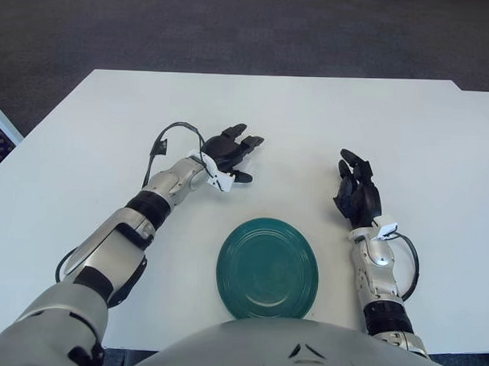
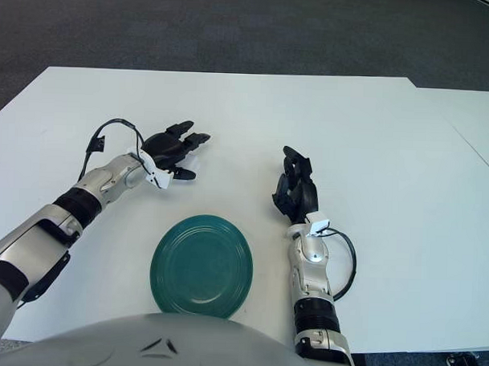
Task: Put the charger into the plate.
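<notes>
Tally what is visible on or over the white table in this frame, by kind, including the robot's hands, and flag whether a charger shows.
Plates, green: 1
Tables, white: 1
Robot hands, black: 2, the left hand beyond the plate on its left, fingers spread; the right hand to the plate's right
Chargers: 0 plainly visible; one could be hidden under the left hand
Total: 4

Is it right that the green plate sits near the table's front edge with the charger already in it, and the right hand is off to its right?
Not quite. The plate holds nothing, as the left eye view shows. The right hand does show to its right.
</notes>
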`<action>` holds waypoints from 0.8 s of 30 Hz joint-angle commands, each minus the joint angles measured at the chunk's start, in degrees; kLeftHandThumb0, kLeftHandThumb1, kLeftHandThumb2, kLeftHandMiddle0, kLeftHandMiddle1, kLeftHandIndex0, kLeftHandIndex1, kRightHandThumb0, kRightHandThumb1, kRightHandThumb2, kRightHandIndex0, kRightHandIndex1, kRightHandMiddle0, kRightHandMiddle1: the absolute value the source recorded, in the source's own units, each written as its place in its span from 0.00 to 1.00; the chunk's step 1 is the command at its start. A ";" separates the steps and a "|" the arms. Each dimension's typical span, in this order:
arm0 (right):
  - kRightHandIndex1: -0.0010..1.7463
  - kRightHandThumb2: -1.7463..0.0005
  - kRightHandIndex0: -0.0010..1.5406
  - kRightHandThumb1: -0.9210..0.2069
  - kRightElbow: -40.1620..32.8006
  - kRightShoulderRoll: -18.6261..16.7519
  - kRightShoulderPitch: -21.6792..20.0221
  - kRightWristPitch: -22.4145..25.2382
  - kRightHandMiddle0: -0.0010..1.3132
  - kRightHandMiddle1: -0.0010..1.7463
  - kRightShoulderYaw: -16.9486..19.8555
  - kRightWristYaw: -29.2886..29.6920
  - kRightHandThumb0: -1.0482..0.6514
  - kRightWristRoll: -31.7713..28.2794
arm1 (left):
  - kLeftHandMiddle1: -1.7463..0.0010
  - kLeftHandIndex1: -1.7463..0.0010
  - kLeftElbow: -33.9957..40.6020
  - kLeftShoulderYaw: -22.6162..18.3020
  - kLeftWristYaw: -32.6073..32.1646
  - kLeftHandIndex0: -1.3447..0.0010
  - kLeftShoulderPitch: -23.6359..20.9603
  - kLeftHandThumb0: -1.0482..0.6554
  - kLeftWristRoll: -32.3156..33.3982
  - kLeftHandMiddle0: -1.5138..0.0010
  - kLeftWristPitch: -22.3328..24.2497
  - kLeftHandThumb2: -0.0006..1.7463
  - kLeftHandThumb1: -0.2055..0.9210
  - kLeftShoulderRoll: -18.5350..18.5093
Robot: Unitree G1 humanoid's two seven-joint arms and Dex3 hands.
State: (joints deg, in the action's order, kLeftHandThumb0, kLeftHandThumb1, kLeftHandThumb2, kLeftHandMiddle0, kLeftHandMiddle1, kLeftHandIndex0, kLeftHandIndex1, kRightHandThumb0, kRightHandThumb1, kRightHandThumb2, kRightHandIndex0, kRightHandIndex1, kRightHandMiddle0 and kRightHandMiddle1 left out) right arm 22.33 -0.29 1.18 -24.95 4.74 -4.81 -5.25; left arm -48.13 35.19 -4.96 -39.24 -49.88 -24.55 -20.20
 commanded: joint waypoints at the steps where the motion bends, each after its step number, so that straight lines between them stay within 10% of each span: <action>1: 0.00 0.51 0.24 0.00 8.01 -3.47 9.07 4.99 0.00 0.43 -1.33 0.16 0.14 -0.23 | 1.00 0.76 -3.81 2.48 0.68 1.00 1.15 0.00 -1.37 1.00 -0.80 0.27 1.00 -0.45; 24: 0.01 0.54 0.28 0.00 9.30 -4.08 8.44 5.08 0.01 0.46 0.35 -0.39 0.14 -2.24 | 0.98 0.52 -14.29 3.51 5.26 1.00 2.18 0.00 4.45 0.92 -5.26 0.26 1.00 0.91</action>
State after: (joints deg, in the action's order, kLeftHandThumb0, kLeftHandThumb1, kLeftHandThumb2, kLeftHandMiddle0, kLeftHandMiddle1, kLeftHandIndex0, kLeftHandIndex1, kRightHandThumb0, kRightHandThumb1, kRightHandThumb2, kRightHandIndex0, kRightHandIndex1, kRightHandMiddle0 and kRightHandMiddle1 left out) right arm 22.33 -0.82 1.19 -24.92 5.15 -4.94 -5.65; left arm -57.71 36.11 -2.50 -42.30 -43.53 -30.35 -19.37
